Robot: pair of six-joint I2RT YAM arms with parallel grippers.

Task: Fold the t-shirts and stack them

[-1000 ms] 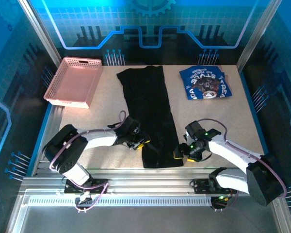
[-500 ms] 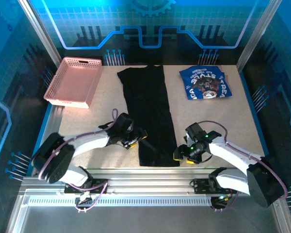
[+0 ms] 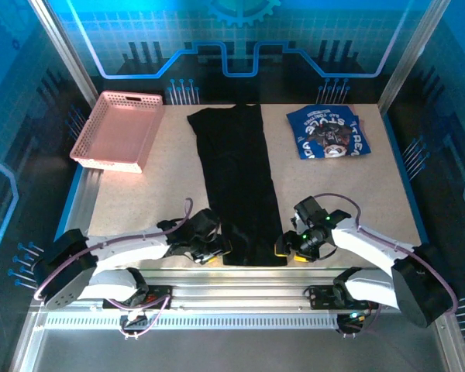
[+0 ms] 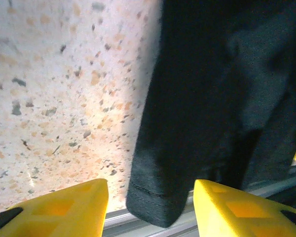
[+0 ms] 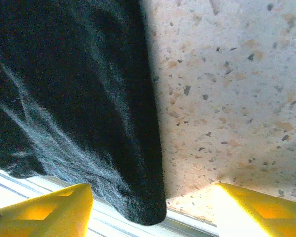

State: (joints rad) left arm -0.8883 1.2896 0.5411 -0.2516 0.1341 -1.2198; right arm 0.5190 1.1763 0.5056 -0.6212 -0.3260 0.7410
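Top external view: where do the shirts lie?

– Plain black cloth t-shirt (image 3: 236, 178), folded into a long strip, lies flat down the middle of the speckled beige table (image 3: 349, 201). Its near end is at the table's front edge. Blue cloth t-shirt with white lettering (image 3: 327, 133) lies folded at the far right, well apart from the black one. Pink plastic lattice basket (image 3: 118, 128) sits at the far left corner. Left fingers (image 3: 217, 252) are at the strip's near left corner, right fingers (image 3: 289, 251) at its near right corner.

Left wrist view: state of the fingers?

– Yellow left fingers stand apart, holding nothing. The black shirt's stitched hem corner lies between them, reaching the metal rail (image 4: 118, 224) at the table's edge. Bare table shows beside the finger on the left of the picture.

Right wrist view?

– Right fingers are spread too, holding nothing. The shirt's rounded corner lies between them, nearer the finger on the left of the picture, with bare table before the other.
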